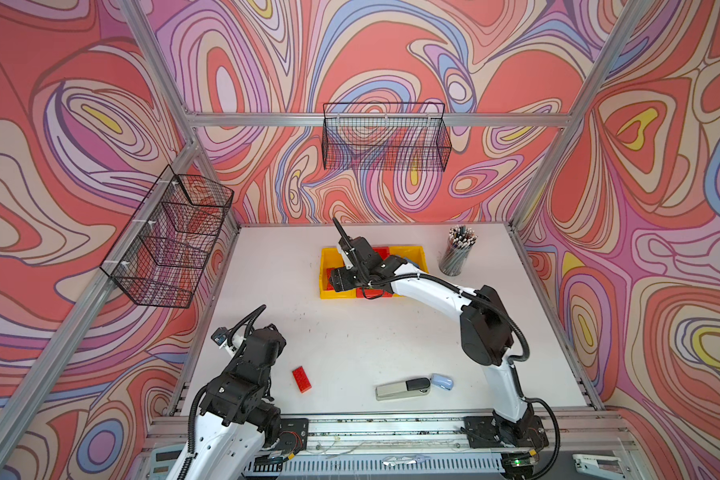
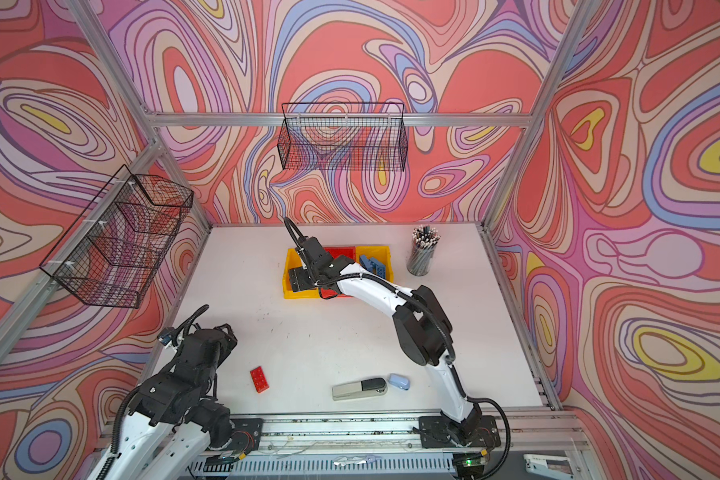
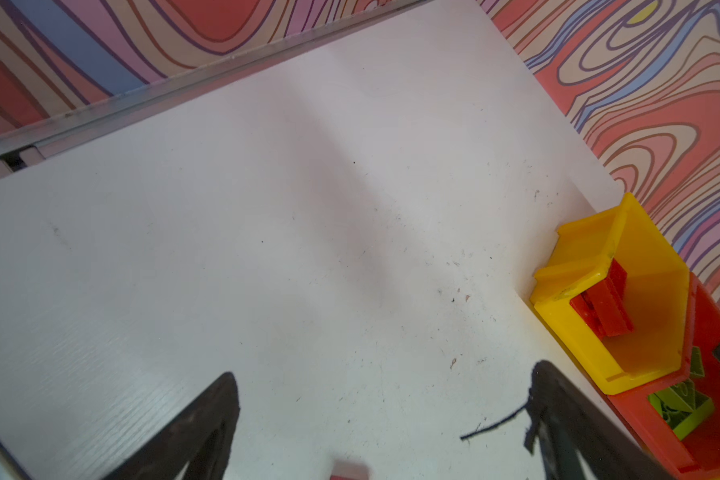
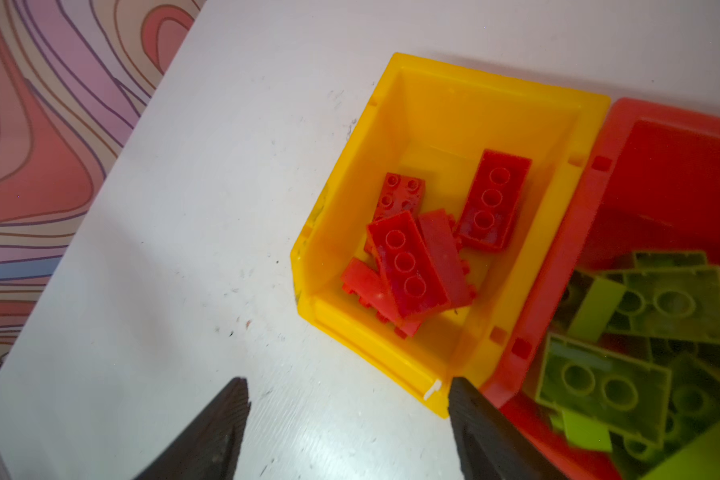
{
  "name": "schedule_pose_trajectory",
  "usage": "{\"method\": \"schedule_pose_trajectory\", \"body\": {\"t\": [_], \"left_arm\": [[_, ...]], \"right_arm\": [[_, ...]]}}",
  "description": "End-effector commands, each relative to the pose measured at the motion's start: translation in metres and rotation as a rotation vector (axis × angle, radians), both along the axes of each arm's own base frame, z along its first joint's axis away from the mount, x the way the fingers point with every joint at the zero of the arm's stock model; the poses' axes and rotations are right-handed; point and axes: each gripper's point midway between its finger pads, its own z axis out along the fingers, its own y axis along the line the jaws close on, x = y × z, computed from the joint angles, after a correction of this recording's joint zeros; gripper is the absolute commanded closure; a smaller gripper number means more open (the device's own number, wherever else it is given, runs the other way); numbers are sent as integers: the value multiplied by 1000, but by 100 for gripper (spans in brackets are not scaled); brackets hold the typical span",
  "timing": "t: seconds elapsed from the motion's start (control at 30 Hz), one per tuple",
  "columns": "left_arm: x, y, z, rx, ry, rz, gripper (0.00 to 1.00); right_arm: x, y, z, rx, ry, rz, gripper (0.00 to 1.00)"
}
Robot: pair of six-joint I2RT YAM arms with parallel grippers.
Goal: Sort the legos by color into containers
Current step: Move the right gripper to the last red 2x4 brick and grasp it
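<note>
While obscure from above, red legos (image 4: 408, 266) plain from the right wrist; right hand (image 4: 348, 399) wide apart, empty.

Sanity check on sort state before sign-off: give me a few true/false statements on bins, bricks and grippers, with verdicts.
1. Red bricks lie in a yellow bin. True.
2. The red bin holds blue bricks. False: it holds lime green bricks.
3. One red brick lies loose on the table. True.
4. The right gripper grips a brick. False: its jaws are apart with nothing between them.
5. The left gripper is open and empty. True.
</note>
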Motion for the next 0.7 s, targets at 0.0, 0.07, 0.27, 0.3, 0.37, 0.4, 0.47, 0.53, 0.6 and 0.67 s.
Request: {"method": "schedule_pose_trajectory", "body": {"t": [0.0,0.07,0.27,0.3,0.37,0.4,0.47,0.53,0.6,0.67], "left_arm": [[-13,-6,-33,-82,147,-3,5],[-18,-6,-45,-104,186,11,5],[-22,9,-41,-113,177,112,4],[-24,13,-43,-123,192,140,4],[-25,19,-46,-129,202,183,4],[-23,22,-44,-126,184,199,4],[-22,27,-44,-129,179,240,4],[-18,32,-41,-124,163,266,5],[-19,37,-40,-118,158,299,4],[-22,41,-39,-118,155,327,5]], "right_arm": [[-53,20,3,69,50,52,20],[-87,26,-7,73,78,77,20],[-183,51,-38,72,144,135,21],[-196,54,-45,72,149,140,21],[-215,61,-55,79,158,149,20],[-223,65,-59,74,155,154,21],[-234,72,-67,53,140,161,21],[-242,79,-73,32,119,165,20],[-247,85,-79,18,100,161,20],[-248,88,-86,0,75,148,20]]}}
